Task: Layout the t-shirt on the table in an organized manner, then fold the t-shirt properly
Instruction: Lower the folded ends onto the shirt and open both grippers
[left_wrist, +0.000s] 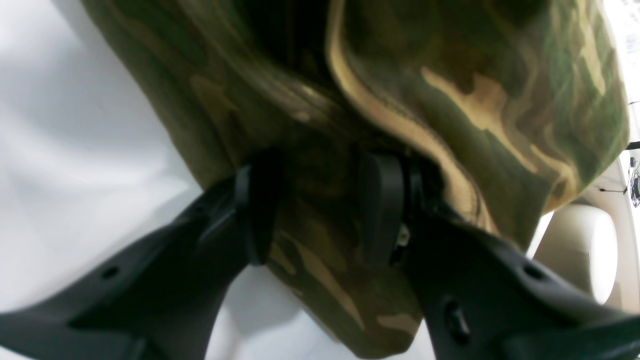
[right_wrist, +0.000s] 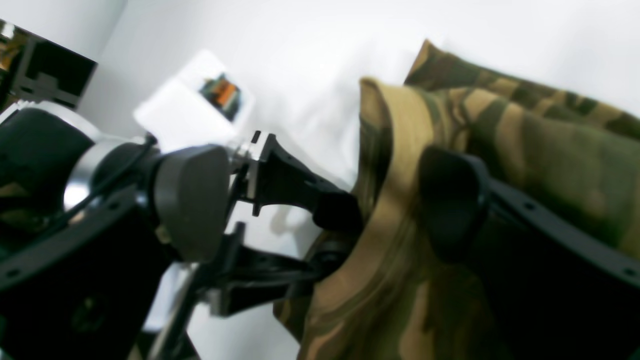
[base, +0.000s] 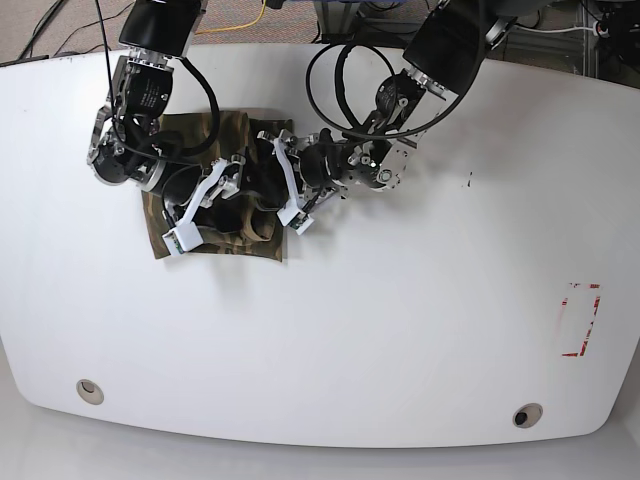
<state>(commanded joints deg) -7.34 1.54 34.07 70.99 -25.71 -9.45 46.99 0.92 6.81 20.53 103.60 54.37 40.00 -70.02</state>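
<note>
Holding: left gripper's fingers close on bunched shirt (base: 215, 215) cloth, right gripper (right_wrist: 400, 210) open and empty.
Place: shirt at counter (base: 400, 330) far left.
Handling: soft, light, floppy; grip hems or shoulder seams.

Bright, even light; both wrist views blurred, base sharp.
</note>
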